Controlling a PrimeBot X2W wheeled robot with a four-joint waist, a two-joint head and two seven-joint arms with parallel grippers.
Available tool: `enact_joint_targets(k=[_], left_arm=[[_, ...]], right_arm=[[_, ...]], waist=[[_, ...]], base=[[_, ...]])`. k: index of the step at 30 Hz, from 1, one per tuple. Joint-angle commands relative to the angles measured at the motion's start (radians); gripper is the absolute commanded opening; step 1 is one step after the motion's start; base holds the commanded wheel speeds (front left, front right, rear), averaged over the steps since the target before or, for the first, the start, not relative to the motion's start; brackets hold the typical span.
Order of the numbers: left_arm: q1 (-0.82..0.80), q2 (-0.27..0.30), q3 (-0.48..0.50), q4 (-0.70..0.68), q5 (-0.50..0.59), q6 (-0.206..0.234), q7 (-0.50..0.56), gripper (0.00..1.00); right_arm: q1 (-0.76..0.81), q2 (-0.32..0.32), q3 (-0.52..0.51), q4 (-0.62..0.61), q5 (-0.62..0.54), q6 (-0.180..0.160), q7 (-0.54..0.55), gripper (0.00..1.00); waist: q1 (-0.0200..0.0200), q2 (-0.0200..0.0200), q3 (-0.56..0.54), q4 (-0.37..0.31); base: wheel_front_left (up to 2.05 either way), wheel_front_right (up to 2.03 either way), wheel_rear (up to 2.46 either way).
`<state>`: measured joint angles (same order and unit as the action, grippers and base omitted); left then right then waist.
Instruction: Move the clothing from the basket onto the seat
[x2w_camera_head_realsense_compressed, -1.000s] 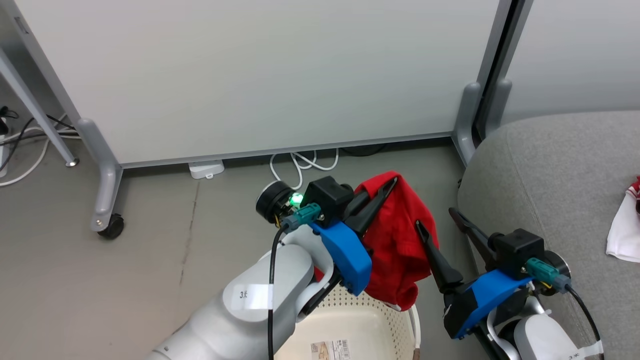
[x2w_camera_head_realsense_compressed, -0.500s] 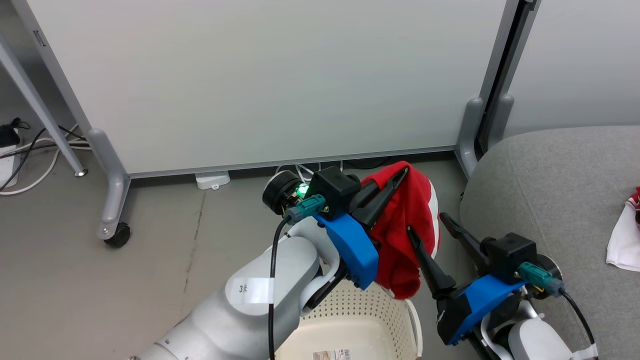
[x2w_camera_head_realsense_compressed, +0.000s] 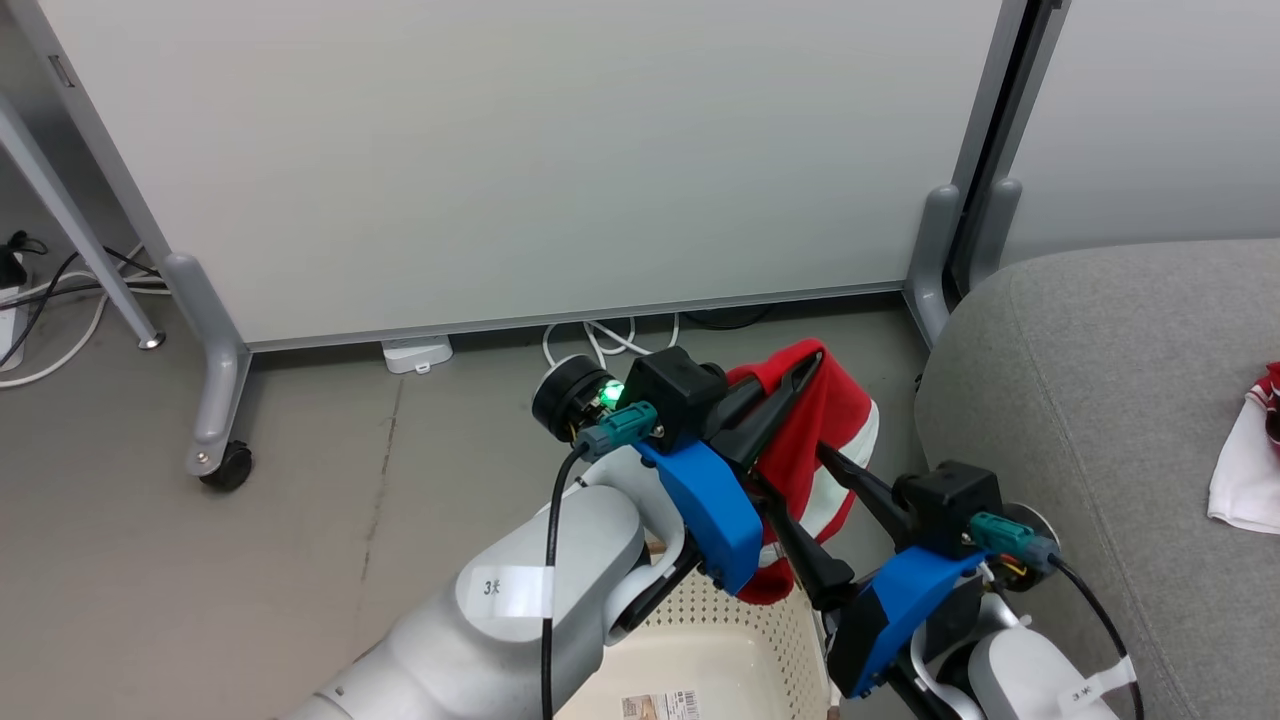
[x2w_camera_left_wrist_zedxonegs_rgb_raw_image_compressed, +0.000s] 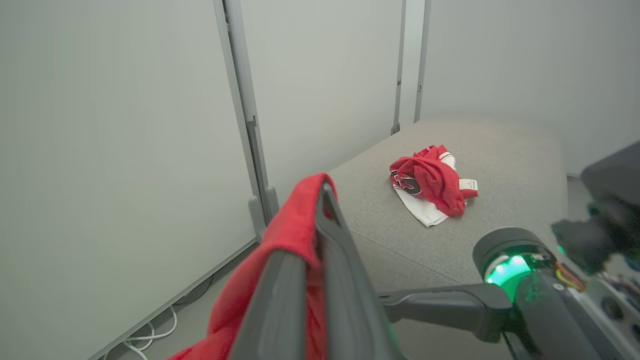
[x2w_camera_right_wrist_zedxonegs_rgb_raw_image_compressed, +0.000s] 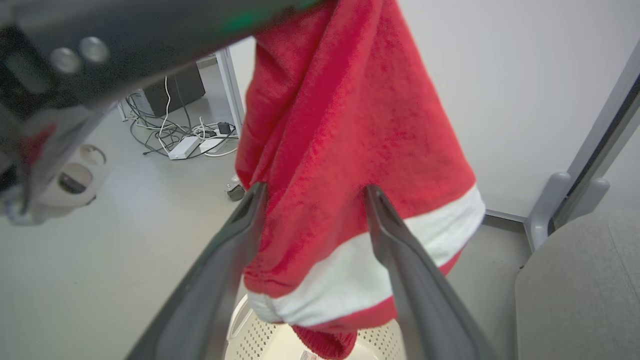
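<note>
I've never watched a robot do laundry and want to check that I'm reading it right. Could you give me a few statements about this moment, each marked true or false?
1. The left hand pinches a red garment that hangs above the basket. True.
2. The right hand is clamped shut on the cloth. False: its fingers are spread, one on each side of the hanging cloth.
3. A second garment, red and white, lies on the grey sofa. True.
4. The basket stands on the sofa. False: it sits low beneath the hands, beside the sofa.
</note>
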<state>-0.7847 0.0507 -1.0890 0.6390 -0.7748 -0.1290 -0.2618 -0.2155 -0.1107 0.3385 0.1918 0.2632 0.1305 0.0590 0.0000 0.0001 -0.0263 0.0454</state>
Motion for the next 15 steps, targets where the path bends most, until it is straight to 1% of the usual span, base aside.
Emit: enact_joint_targets(k=[1, 10, 11, 12, 13, 14, 15], left_arm=[[0.003, -0.001, -0.007, -0.009, -0.007, -0.002, -0.005, 0.00], [0.001, -0.001, -0.025, -0.017, -0.018, -0.002, -0.005, 0.00], [0.000, -0.001, -0.027, -0.017, -0.019, -0.002, -0.005, 0.00], [0.000, -0.001, -0.028, -0.017, -0.021, -0.002, -0.005, 0.00], [0.000, -0.001, -0.030, -0.017, -0.023, -0.002, -0.005, 0.00], [-0.001, -0.001, -0.032, -0.017, -0.024, -0.002, -0.005, 0.00], [-0.002, -0.001, -0.033, -0.017, -0.025, -0.002, -0.005, 0.00]], right_arm=[[-0.034, -0.003, 0.015, 0.023, 0.004, 0.000, 0.007, 1.00], [-0.121, 0.024, 0.040, 0.123, 0.008, 0.000, -0.003, 1.00], [-0.128, 0.027, 0.041, 0.135, 0.006, 0.000, -0.004, 0.96], [-0.133, 0.030, 0.040, 0.145, 0.004, 0.000, -0.005, 0.47], [-0.141, 0.033, 0.038, 0.154, 0.000, 0.000, -0.009, 0.17], [-0.149, 0.035, 0.035, 0.164, -0.004, 0.000, -0.011, 0.00], [-0.153, 0.036, 0.030, 0.173, -0.010, 0.000, -0.015, 0.00]], waist=[[0.0000, -0.0001, 0.003, 0.000], [0.0000, -0.0001, 0.008, -0.001], [0.0000, -0.0001, 0.007, 0.000], [0.0000, -0.0001, 0.007, 0.000], [0.0000, -0.0001, 0.007, 0.001], [0.0000, -0.0001, 0.007, 0.001], [0.0000, -0.0001, 0.007, 0.002]], base=[[0.00, 0.00, 0.00], [0.00, 0.00, 0.00], [0.00, 0.00, 0.00], [0.00, 0.00, 0.00], [0.00, 0.00, 0.00], [0.00, 0.00, 0.00], [0.00, 0.00, 0.00]])
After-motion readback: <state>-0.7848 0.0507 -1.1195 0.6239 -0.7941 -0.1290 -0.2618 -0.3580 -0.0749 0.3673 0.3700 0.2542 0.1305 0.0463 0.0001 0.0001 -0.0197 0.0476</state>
